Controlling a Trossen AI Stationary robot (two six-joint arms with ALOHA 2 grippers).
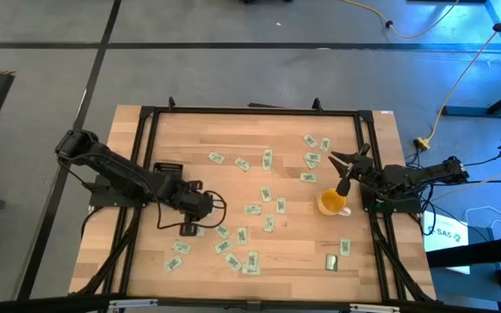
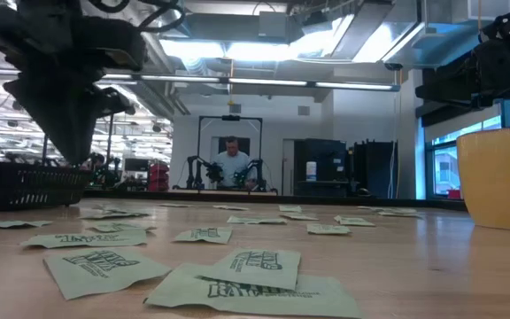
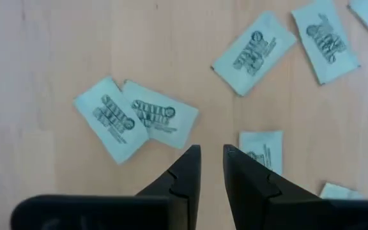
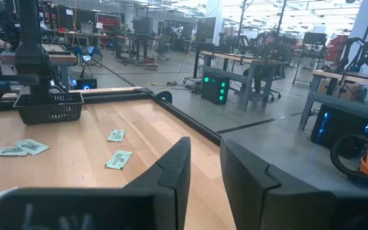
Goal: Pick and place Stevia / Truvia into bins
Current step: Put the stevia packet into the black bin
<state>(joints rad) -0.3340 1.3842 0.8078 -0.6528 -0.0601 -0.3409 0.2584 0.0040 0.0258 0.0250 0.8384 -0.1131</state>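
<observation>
Dozens of Stevia sachets (image 1: 266,193) lie scattered flat across the bench (image 1: 233,130) — thin, light paper, best pinched at an edge. The left gripper (image 3: 211,153) hovers over them, jaws slightly parted, empty — the right gripper (image 4: 204,150) likewise, waiting.

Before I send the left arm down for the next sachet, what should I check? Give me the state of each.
1. Left gripper empty: ok. The fingers are slightly apart with bare table between them.
2. Clean single target: not ok. The overlapping sachets lie ahead and to the left, and a lone sachet sits beside one finger.
3. Bin in place: ok. It is on the table near the left arm.
4. Right gripper clear: ok. It is open and empty, off by the yellow cup on the table's right side.
5. Height above the table: ok. The left fingers are a few centimetres clear of it.
</observation>
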